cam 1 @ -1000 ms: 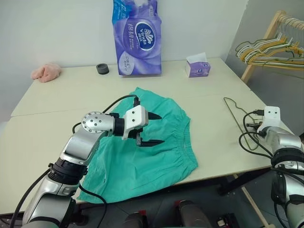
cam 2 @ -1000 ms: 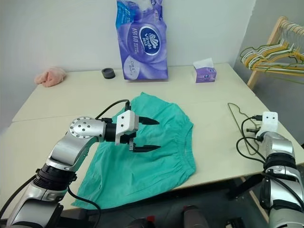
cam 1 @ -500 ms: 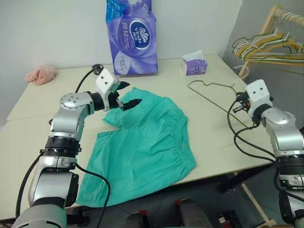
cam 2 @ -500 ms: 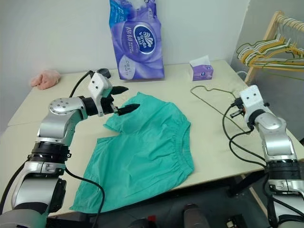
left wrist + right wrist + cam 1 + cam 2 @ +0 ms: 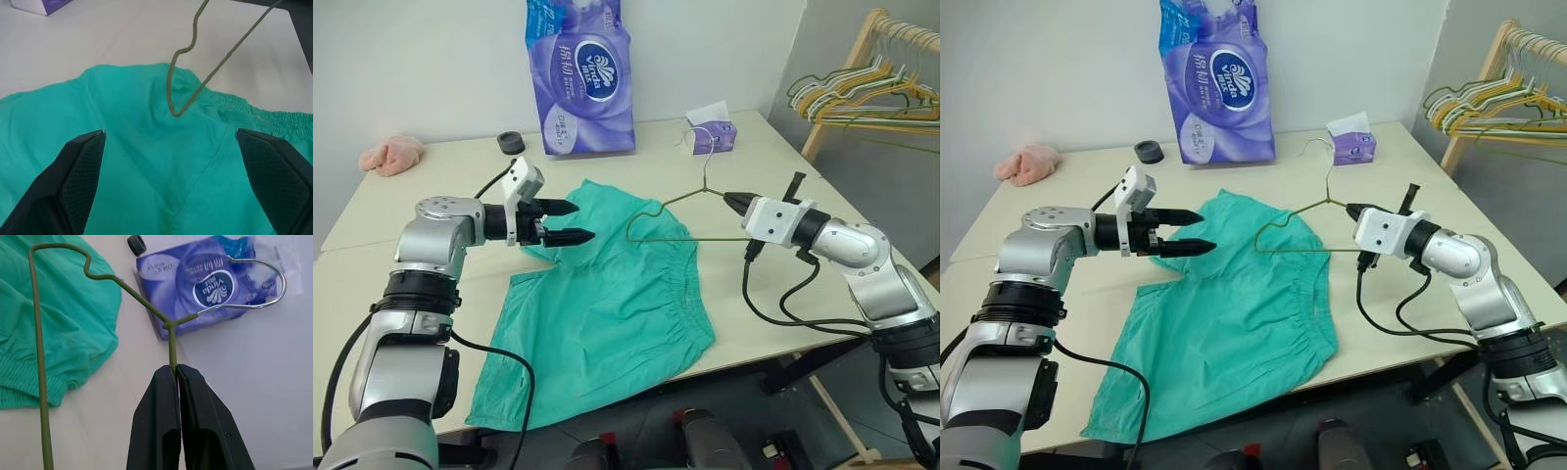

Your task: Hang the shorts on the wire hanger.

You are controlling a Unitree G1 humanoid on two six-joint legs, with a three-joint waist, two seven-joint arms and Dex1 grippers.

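On the table (image 5: 401, 284): everything is placed here against the shorts (image 5: 607, 304), the landmark.
Shorts: teal, wrinkled, lying flat on the table's near half, elastic waistband toward the right arm's side, one leg reaching the near edge.
Wire hanger (image 5: 671, 220): lifted off the table, held upright-tilted just over the far waistband corner of the shorts, hook (image 5: 1317, 157) pointing up and away.
Right gripper (image 5: 174, 374): fingers pressed together on the hanger's wire just below the neck, off the waistband side of the shorts.
Left gripper (image 5: 576, 221): fingers spread wide, nothing between them, hovering over the far leg of the shorts and aimed toward the hanger.
Purple tissue pack (image 5: 579, 78): standing well beyond the shorts, against the wall.
Black ring (image 5: 511, 143): beside that pack, beyond the shorts.
Small tissue box (image 5: 713, 132): beyond the shorts, behind the hanger's hook.
Pink cloth lump (image 5: 391, 154): at the far corner, well apart from the shorts.
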